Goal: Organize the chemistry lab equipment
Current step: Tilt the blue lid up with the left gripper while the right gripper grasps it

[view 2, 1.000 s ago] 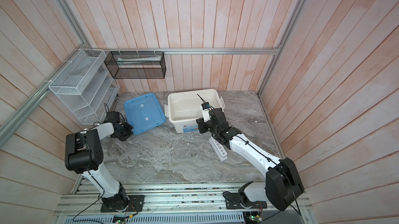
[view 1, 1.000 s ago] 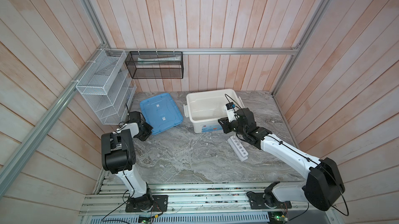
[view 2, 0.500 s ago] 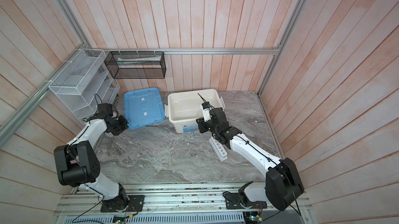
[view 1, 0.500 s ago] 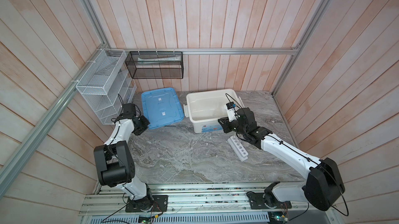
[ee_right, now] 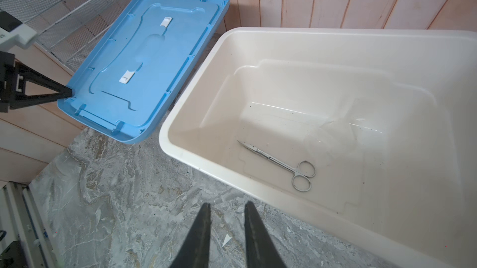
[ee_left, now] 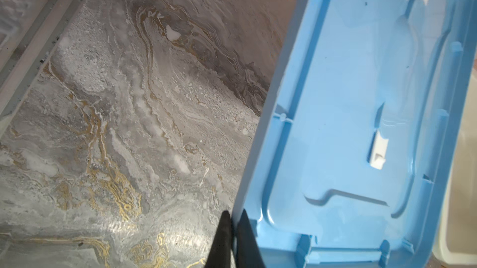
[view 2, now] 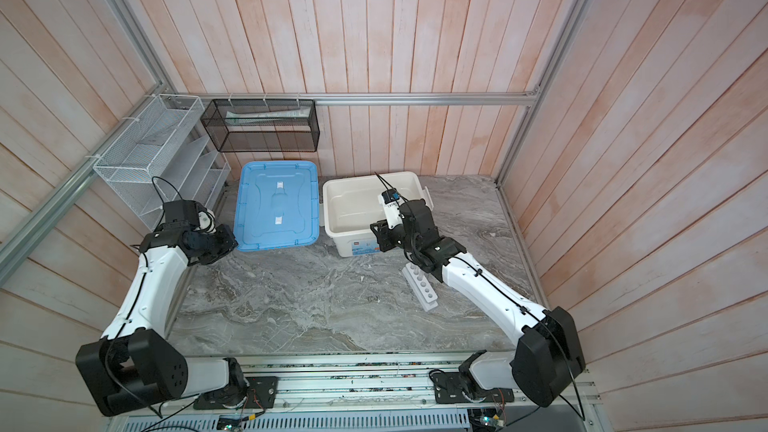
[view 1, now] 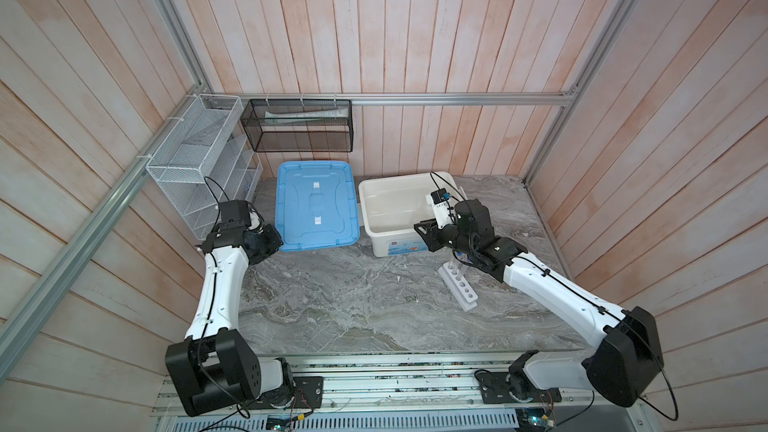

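The left pincer (ee_left: 233, 215) is clamped tight on the rim of the blue lid (ee_left: 348, 124). The right pincer (ee_right: 227, 206) hangs part-open and empty before the white tub (ee_right: 180, 135), where the scissors (ee_right: 284, 166) and clear dish (ee_right: 333, 137) lie. The white rack (view 1: 457, 286) stands on the table nearby.

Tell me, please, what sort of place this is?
Probably a robot test cell staged as a lab bench: wood-panelled walls, small steel scissors in a white plastic bin, and a white six-hole tube rack.
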`<state>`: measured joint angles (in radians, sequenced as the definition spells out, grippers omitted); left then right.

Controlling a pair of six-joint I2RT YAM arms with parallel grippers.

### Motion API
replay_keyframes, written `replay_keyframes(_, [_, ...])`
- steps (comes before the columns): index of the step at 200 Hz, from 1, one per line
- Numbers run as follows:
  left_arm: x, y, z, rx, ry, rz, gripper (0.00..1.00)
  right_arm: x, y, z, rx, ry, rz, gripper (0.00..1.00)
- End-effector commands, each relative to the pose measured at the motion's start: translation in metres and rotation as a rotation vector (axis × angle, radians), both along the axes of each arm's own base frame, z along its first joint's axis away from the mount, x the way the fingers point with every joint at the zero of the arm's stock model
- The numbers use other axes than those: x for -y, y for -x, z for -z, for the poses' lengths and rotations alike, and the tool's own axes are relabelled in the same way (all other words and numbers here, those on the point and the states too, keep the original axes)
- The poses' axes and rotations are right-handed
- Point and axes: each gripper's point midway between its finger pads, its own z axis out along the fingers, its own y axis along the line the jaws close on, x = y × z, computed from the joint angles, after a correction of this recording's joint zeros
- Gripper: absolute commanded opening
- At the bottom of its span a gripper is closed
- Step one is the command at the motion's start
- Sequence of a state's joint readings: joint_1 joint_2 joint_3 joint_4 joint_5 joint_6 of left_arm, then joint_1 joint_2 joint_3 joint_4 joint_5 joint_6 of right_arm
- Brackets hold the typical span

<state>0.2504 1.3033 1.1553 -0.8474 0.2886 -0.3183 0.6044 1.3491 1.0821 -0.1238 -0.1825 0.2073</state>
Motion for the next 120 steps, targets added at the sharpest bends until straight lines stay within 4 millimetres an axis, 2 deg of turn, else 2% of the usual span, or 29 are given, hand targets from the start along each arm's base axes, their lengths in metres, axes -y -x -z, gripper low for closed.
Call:
replay_keyframes(1, [0.016,0.010,-0.013,0.061,0.039,0.076,0.06,-0.017,0.005,-0.017,-0.002,-0.048,-0.071,0.35])
replay_keyframes(42, [0.026,0.025,-0.037,0.137,0.048,0.099,0.06,-0.042,0.006,-0.031,-0.032,-0.113,-0.164,0.42])
replay_keyframes(68, [0.039,0.030,-0.042,0.180,0.089,0.143,0.06,-0.055,0.007,-0.046,-0.030,-0.169,-0.219,0.46])
replay_keyframes(81, [0.049,0.032,-0.043,0.194,0.109,0.179,0.06,-0.060,0.008,-0.055,-0.024,-0.205,-0.240,0.53])
replay_keyframes(101, [0.066,0.033,-0.044,0.223,0.143,0.244,0.06,-0.066,0.009,-0.056,-0.036,-0.238,-0.265,0.63])
replay_keyframes(120, [0.081,0.036,-0.045,0.247,0.182,0.305,0.06,-0.072,0.009,-0.057,-0.051,-0.266,-0.288,0.67])
